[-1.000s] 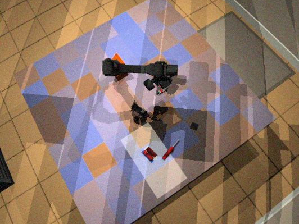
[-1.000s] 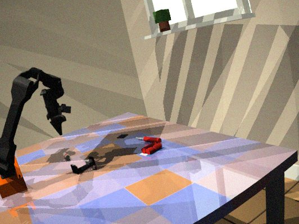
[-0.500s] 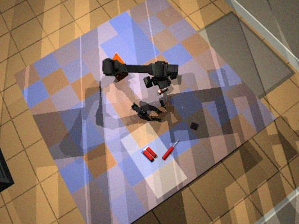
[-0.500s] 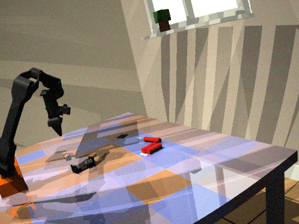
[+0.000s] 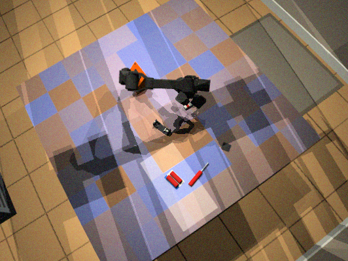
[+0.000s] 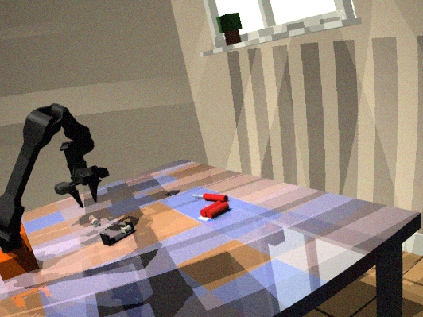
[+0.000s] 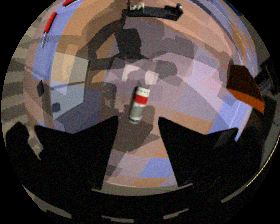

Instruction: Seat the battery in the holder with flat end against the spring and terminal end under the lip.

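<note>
Patchwork panels of blue, orange and mauve covered the table (image 5: 199, 208) (image 6: 350, 213), and a window (image 6: 265, 2) with a potted plant (image 6: 230, 28) on its sill was set in the wall. Reference landmark: the holder (image 5: 161, 127) (image 6: 118, 235) (image 7: 154, 11), a black open cradle with metal contact parts visible at one end.

Gripper (image 5: 190, 104) (image 6: 89, 205) (image 7: 138, 120): fingers spread partway, nothing between them, tips pointing down above the table near the holder. Battery (image 5: 188, 106) (image 6: 94, 221) (image 7: 139, 104): white and grey with a red band, lying on its side on the table beneath the fingers, near the holder and outside it; not seated. The holder's cradle contained no battery.

Arm (image 5: 161, 84) (image 6: 17, 181): extended from its orange base (image 5: 137, 67) (image 6: 28, 257) (image 7: 247, 95), which stood on the gripper's side of the holder. Across the holder from that base, well apart from it, lay two red cylinders (image 5: 174, 179) (image 6: 215, 209), side by side, and a screwdriver (image 5: 196, 177) (image 6: 215, 197) (image 7: 49, 26) with a red handle, just beside them. A small dark flat piece (image 5: 226, 146) (image 6: 172, 193) (image 7: 41, 88) lay apart from the holder, nearer the screwdriver.
</note>
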Robot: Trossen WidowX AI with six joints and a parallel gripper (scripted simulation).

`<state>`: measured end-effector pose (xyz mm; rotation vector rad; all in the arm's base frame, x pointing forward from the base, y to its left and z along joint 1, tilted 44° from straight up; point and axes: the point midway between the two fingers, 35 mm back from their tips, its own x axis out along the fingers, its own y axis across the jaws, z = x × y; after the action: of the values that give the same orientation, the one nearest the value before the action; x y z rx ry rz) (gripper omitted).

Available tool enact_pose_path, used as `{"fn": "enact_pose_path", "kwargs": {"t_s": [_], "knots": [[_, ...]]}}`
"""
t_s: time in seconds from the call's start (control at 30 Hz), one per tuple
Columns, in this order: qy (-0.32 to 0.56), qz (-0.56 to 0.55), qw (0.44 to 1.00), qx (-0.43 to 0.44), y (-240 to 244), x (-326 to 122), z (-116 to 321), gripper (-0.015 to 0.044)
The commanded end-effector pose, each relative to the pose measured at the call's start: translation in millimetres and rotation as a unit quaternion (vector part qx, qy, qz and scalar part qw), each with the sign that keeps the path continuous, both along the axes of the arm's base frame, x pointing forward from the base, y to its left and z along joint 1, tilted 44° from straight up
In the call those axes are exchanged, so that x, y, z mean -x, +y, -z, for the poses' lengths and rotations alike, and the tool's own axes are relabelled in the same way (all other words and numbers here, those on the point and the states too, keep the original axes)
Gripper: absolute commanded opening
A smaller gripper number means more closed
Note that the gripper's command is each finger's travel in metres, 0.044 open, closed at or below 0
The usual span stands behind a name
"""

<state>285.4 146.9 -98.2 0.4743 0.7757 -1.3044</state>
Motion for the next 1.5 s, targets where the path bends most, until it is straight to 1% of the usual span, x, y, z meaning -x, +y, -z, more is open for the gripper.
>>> {"fn": "enact_pose_path", "kwargs": {"t_s": [0.0, 0.27, 1.33, 1.47], "knots": [[-0.080, 0.091, 0.993, -0.002, -10.7, 0.3, 11.7, 0.0242], [-0.080, 0.091, 0.993, -0.002, -11.4, 0.1, 12.6, 0.0242], [-0.080, 0.091, 0.993, -0.001, -45.4, -3.0, 48.1, 0.0242], [-0.080, 0.091, 0.993, -0.001, -45.4, -3.0, 48.1, 0.0137]]}}
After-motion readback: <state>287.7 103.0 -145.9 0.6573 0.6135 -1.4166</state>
